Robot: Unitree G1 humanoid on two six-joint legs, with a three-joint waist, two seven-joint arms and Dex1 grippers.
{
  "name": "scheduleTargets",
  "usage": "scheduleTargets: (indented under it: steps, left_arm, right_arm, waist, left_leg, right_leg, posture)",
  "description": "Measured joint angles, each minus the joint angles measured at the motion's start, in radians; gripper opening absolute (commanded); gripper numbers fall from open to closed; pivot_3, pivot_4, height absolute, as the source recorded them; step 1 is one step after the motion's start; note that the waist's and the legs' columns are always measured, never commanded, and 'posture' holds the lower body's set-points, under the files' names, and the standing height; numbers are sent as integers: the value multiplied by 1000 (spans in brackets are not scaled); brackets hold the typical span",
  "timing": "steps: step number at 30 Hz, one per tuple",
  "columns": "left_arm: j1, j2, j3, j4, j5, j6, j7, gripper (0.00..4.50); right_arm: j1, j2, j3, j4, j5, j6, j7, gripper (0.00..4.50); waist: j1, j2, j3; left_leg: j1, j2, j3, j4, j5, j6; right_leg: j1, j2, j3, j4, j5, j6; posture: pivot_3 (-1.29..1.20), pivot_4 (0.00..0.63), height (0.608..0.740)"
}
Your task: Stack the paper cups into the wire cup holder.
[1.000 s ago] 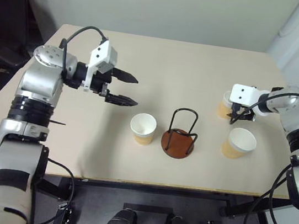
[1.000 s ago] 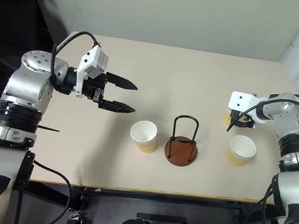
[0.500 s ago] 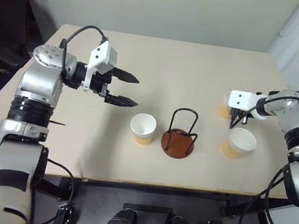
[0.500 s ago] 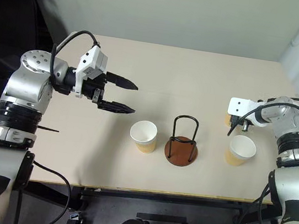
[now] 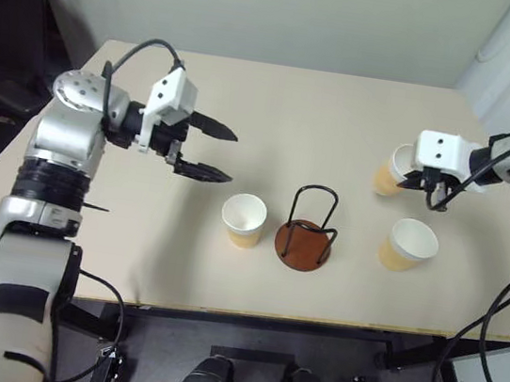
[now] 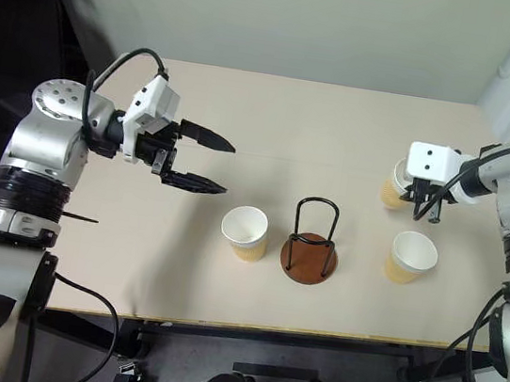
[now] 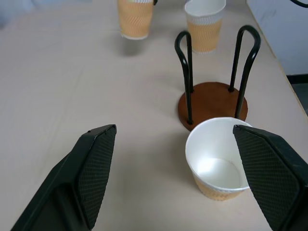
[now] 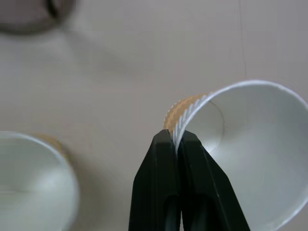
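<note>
No legible text, labels, brand marks or numbers anywhere in these views. The paper cups (image 7: 136,18) carry only a ribbed tan pattern, possibly with print too small to resolve. The wire cup holder (image 5: 305,239) and the bench (image 5: 295,111) are unmarked.

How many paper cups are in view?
3: one pinched at its rim by the right gripper (cup), one on the table beside the wire holder (cup), one near the table's right edge.
</note>
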Motion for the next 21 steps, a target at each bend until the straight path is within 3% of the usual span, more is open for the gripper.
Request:
scheduleTargets:
  steps: [5,11,16,21]
  left_arm:
    - [-39,19,-18,57,-23,-59,-1,4172]
    - [-60,22,-38,108,-25,-92,-2,4172]
    - [-68,8,-52,128,-25,-101,-2,4172]
    - [-76,4,-54,133,-25,-109,-3,4172]
  right_arm:
    - [27,-78,-90,-357,160,360,96,22]
    - [-1,-108,-123,-612,332,709,113,22]
    - [-26,-72,-121,-725,425,830,63,22]
    - [-19,-33,-42,-747,431,787,14,22]
  waist:
    - [0,0,0]
    - [-2,0,0]
    - [-2,0,0]
    - [-2,0,0]
  left_leg:
    - [0,0,0,0,1,1]
    - [0,0,0,1,2,0]
    - [0,0,0,1,4,2]
    - [0,0,0,1,4,2]
  right_leg:
    - [0,0,0,0,-1,0]
    - [0,1,1,0,-3,0]
    - [0,1,1,1,-3,1]
    - [-1,1,1,1,-3,1]
  posture:
    - [0,150,740]
    - [0,150,740]
    - [0,150,740]
    - [0,150,740]
